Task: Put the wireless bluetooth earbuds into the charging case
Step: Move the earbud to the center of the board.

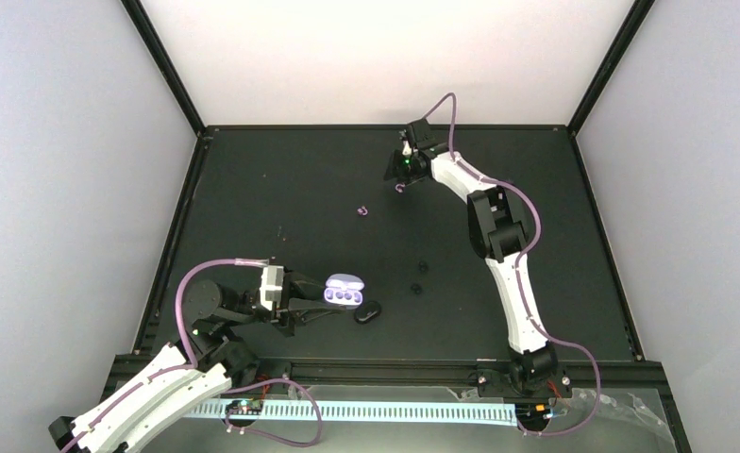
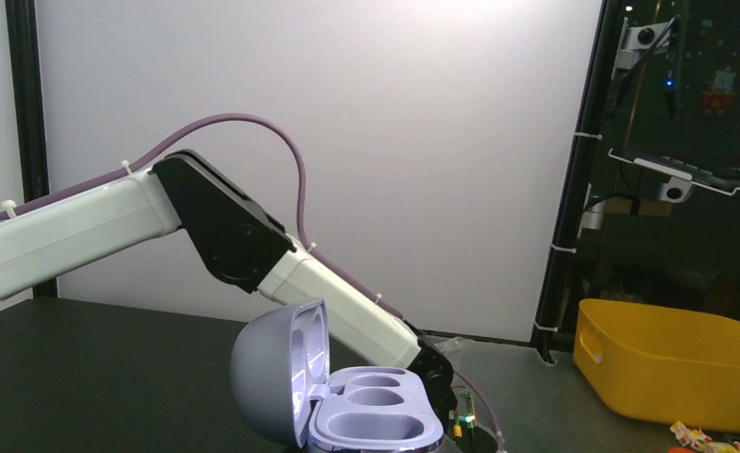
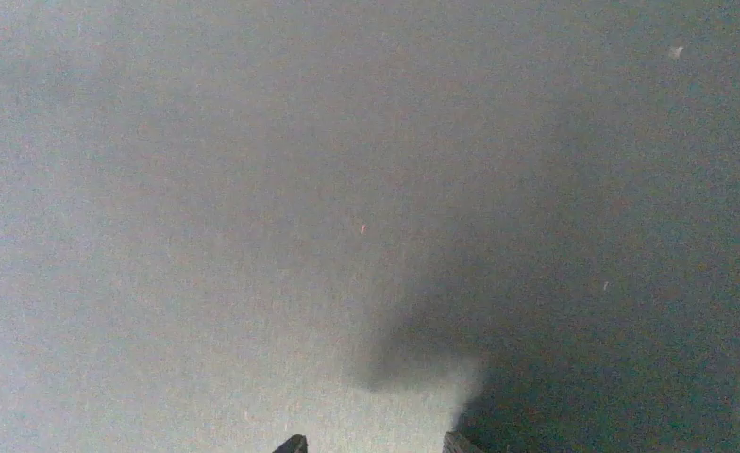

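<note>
The lilac charging case (image 1: 344,291) stands open at the near left, its lid up and its wells (image 2: 376,415) empty. My left gripper (image 1: 325,302) is shut on its base; its fingers are hidden in the left wrist view. One glossy purple earbud (image 1: 362,210) lies on the dark mat mid-table. A second purple earbud (image 1: 401,187) lies just on the near side of my right gripper (image 1: 404,168), far back on the table. Two small black earbuds (image 1: 421,267) (image 1: 415,287) rest right of the case. The right wrist view shows bare mat and two separated fingertips (image 3: 291,444), nothing between them.
A black oval case (image 1: 367,311) sits right beside the lilac one. My right arm (image 2: 253,245) stretches across the far side. Black frame rails (image 1: 182,217) border the mat. A yellow bin (image 2: 673,363) stands off the table.
</note>
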